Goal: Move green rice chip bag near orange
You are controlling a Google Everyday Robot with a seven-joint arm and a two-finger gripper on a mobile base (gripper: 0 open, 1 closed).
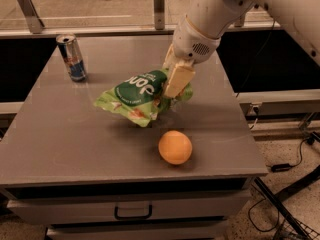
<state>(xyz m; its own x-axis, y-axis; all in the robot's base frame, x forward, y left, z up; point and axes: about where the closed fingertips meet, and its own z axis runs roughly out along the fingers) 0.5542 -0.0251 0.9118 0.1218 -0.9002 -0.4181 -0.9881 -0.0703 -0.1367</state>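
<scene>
The green rice chip bag (136, 97) is a crinkly light-green pouch with a dark green oval and white letters. It hangs a little above the grey table (75, 144), near the middle. My gripper (175, 86) is shut on the bag's right end, reaching down from the upper right. The orange (175, 147) sits on the table just in front of and slightly right of the bag, a short gap apart from it.
A slim silver-blue can (72, 57) stands upright at the table's back left. A drawer with a handle (133, 213) is below the front edge. Metal railing posts (159, 4) stand behind the table. Cables lie on the floor at the right.
</scene>
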